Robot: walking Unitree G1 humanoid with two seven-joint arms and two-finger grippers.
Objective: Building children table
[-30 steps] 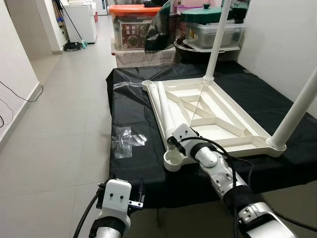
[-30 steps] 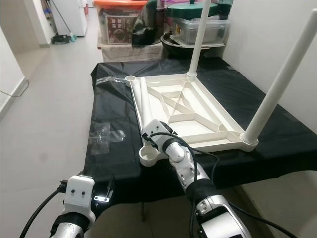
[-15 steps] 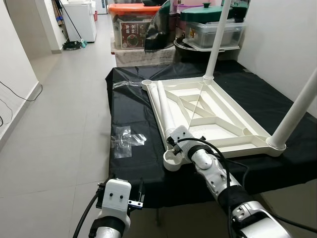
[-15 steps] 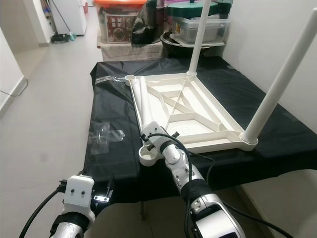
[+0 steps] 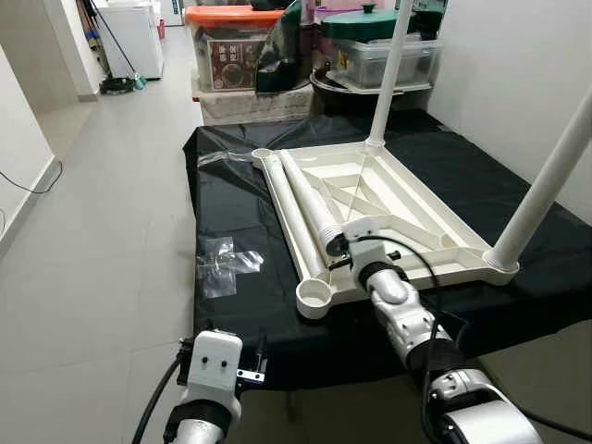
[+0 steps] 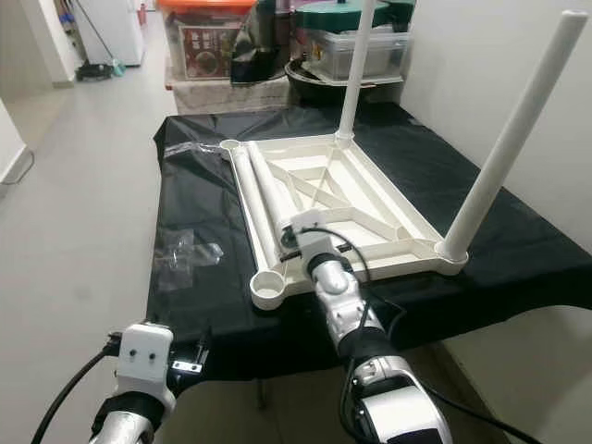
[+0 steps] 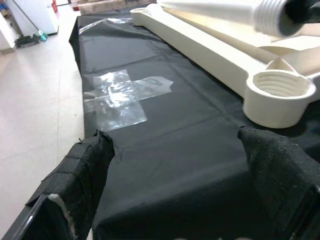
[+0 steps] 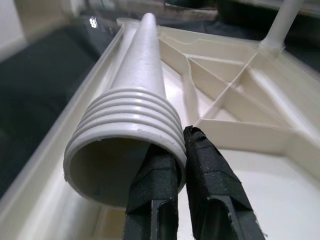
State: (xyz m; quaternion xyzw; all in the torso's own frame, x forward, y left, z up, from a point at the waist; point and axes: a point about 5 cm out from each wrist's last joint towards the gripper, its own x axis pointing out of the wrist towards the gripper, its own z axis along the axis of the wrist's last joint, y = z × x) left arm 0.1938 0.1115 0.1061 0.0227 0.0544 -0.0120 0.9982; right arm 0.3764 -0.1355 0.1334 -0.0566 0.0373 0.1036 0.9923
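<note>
We record the overturned table top (image 5: 407,217) as cream-white throughout, its ribbed underside the same shade. The loose table leg (image 8: 135,95) is cream-white, with ridged threading at its open end. The cover sheet (image 5: 231,222) beneath is plain black, bearing a clear, glossy patch of tape (image 7: 122,92). The right gripper (image 8: 177,200) fingers are black with a woven texture; the left gripper (image 7: 175,200) fingers match. The arms are silver. The floor (image 5: 102,185) is pale grey tile. One storage box (image 5: 231,18) has an orange lid, another (image 5: 365,23) a dark green lid.
</note>
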